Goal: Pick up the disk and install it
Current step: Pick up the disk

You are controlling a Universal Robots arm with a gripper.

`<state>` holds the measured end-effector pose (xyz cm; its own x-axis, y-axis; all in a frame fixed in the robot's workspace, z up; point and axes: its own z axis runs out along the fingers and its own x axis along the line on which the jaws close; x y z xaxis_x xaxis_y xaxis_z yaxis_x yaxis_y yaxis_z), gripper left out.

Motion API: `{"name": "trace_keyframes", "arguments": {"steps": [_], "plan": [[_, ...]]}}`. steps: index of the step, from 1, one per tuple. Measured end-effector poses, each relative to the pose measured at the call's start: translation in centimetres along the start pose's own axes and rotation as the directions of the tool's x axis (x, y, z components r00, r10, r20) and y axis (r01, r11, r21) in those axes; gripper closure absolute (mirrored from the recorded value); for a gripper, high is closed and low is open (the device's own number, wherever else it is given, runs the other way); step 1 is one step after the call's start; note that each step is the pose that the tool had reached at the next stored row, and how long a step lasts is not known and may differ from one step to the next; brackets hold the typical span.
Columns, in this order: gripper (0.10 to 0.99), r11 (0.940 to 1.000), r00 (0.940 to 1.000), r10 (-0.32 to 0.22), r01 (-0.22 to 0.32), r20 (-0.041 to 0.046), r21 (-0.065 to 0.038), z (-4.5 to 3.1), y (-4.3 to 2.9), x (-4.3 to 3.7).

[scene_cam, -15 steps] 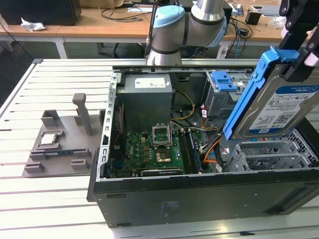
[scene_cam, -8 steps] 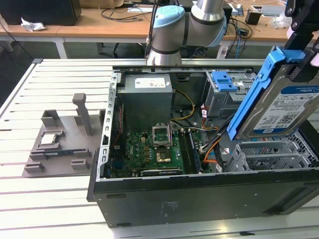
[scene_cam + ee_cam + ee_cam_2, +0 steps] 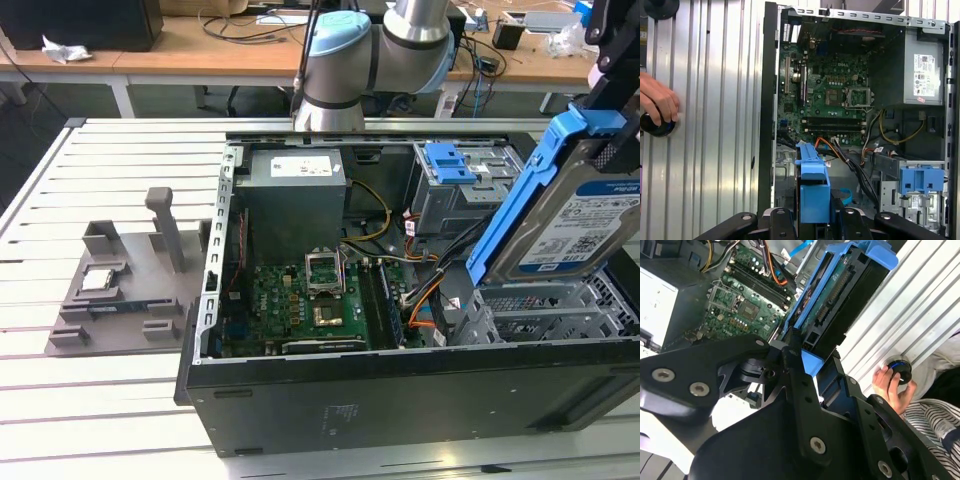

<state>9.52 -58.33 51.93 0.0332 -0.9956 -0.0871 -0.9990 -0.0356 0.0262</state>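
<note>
The disk (image 3: 575,225) is a silver drive with a white-and-blue label in a blue plastic bracket. It hangs tilted above the metal drive cage (image 3: 545,312) at the exterior view's right end of the open computer case (image 3: 400,372). My gripper (image 3: 604,120) is shut on the disk's upper end. In the second wrist view the disk (image 3: 840,295) shows its circuit-board side, clamped in the gripper (image 3: 812,362). In the first wrist view the disk (image 3: 813,187) stands edge-on in the gripper (image 3: 815,220), over the case's drive bay.
Inside the case lie the motherboard (image 3: 310,300), the power supply (image 3: 295,195), loose cables (image 3: 425,295) and a second blue latch (image 3: 450,162). A grey fixture (image 3: 110,300) with a small chip (image 3: 100,280) sits at the exterior view's left. A person's hand (image 3: 657,105) rests on a black knob (image 3: 657,125).
</note>
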Motion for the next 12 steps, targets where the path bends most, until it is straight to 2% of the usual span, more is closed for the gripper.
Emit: {"name": "trace_keyframes", "arguments": {"steps": [8,12], "plan": [[0.722,1.0,1.0,0.0,0.0,-0.0003,0.0,0.68,-1.61,0.1],[0.722,1.0,1.0,0.0,0.0,-0.0036,-0.001,0.89,-2.52,0.0]]}}
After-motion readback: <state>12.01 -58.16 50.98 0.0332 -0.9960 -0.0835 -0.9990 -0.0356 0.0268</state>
